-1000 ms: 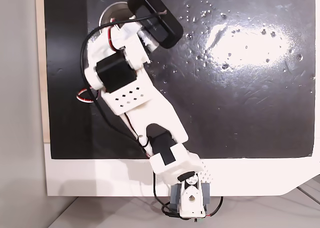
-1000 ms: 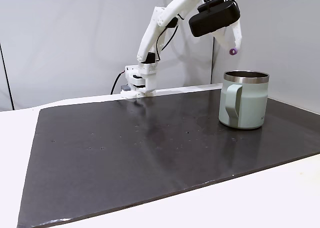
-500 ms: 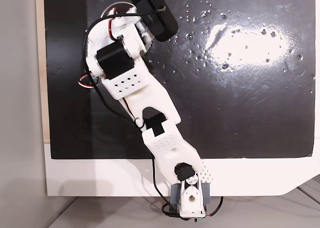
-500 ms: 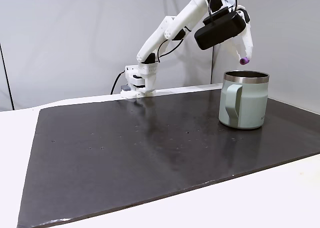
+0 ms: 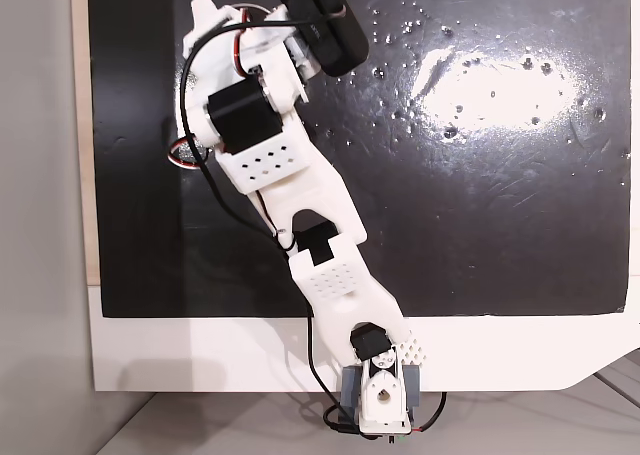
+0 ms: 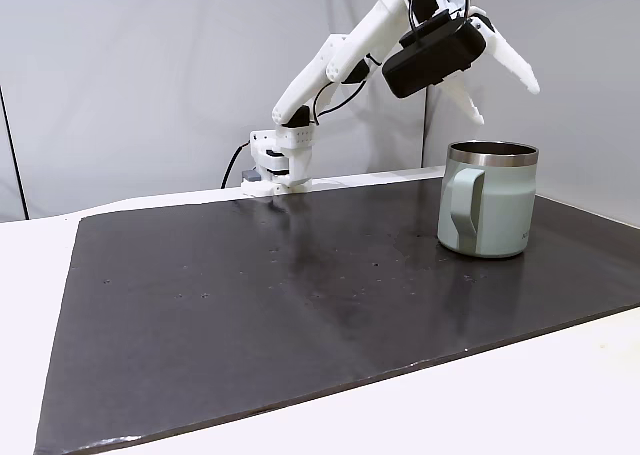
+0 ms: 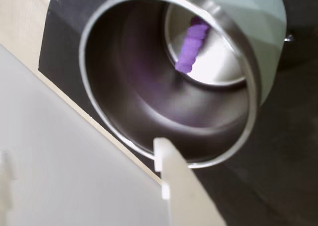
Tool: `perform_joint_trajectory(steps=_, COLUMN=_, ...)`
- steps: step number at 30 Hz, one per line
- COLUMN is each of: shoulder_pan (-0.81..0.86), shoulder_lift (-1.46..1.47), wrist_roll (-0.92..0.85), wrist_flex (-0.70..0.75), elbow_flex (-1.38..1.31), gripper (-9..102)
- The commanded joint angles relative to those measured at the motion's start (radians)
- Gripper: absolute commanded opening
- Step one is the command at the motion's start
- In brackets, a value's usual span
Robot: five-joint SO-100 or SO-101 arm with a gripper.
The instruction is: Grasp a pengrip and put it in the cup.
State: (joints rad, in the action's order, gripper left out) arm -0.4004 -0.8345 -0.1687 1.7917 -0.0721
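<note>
The cup (image 6: 487, 200), pale grey-green with a steel rim and side handle, stands upright at the right of the black mat. My gripper (image 6: 505, 103) hangs just above its mouth, open, with its white fingers spread and nothing between them. In the wrist view I look straight down into the cup (image 7: 124, 87), and the purple ribbed pengrip (image 7: 191, 44) lies on its shiny bottom. One white finger (image 7: 174, 186) enters that view from the lower edge. In the top-down fixed view my arm (image 5: 270, 165) covers the cup.
The black mat (image 6: 250, 315) lies on a white table. Small shiny droplets (image 5: 450, 105) are scattered over its far right part in the top-down view. The arm's base (image 6: 278, 165) is clamped at the table's back edge, with a wall behind it.
The gripper, which held the purple pengrip above the cup's rim, has opened. The pengrip has dropped into the cup. The arm reached slightly farther over the cup.
</note>
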Motion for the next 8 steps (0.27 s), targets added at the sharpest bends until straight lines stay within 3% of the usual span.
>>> perform_joint_trajectory(steps=1, shoulder_pan=0.018, shoulder_lift=-0.009, wrist_roll=-0.012, wrist_flex=0.0, elbow_flex=-0.058, gripper=31)
perform_joint_trajectory(steps=8, shoulder_pan=0.029, shoulder_lift=-0.009, wrist_roll=-0.015, wrist_flex=0.003, elbow_flex=-0.058, gripper=31)
